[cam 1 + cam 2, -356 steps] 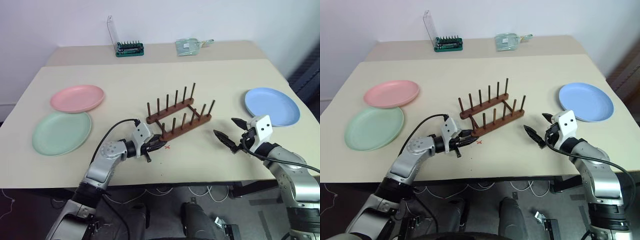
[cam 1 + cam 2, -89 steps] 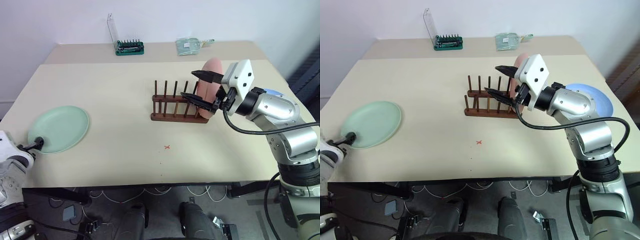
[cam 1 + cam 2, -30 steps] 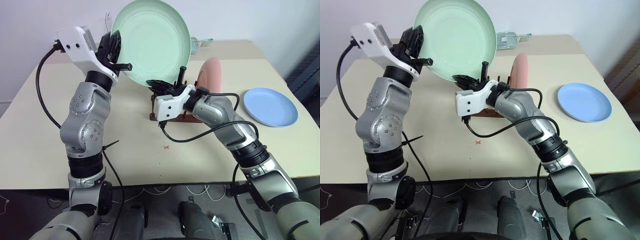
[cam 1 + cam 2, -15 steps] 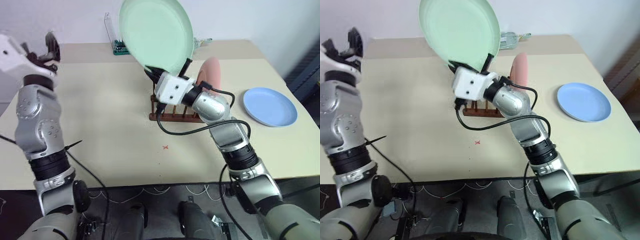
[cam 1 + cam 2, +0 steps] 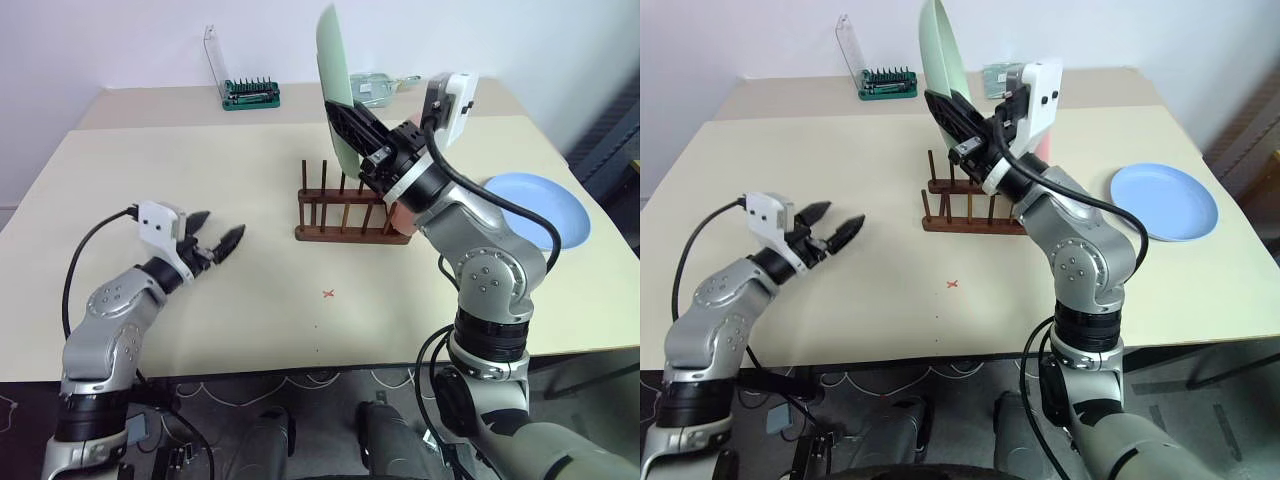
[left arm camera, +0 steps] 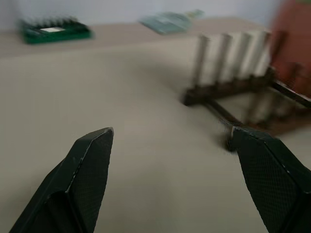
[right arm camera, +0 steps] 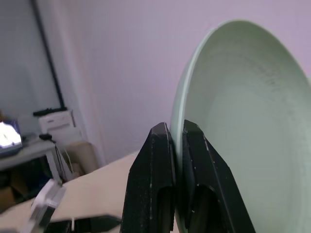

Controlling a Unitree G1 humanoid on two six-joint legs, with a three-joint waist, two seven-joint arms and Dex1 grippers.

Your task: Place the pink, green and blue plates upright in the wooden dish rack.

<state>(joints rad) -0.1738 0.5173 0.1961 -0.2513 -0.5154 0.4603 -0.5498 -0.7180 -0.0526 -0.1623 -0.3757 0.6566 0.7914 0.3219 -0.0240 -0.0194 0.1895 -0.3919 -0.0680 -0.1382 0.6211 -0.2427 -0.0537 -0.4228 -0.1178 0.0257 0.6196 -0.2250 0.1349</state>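
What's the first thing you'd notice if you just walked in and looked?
The green plate, held up on edge above the wooden dish rack by the right gripper. The left gripper hangs open and empty above the table's left side, and the blue plate lies flat at the right.

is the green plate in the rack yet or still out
Out. The green plate is held edge-on above the wooden dish rack, its rim pinched by the right gripper.

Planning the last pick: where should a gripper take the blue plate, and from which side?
Take the blue plate by its raised rim, on the edge near the table's right side. It lies flat, so only the rim offers purchase; come in low from the right.
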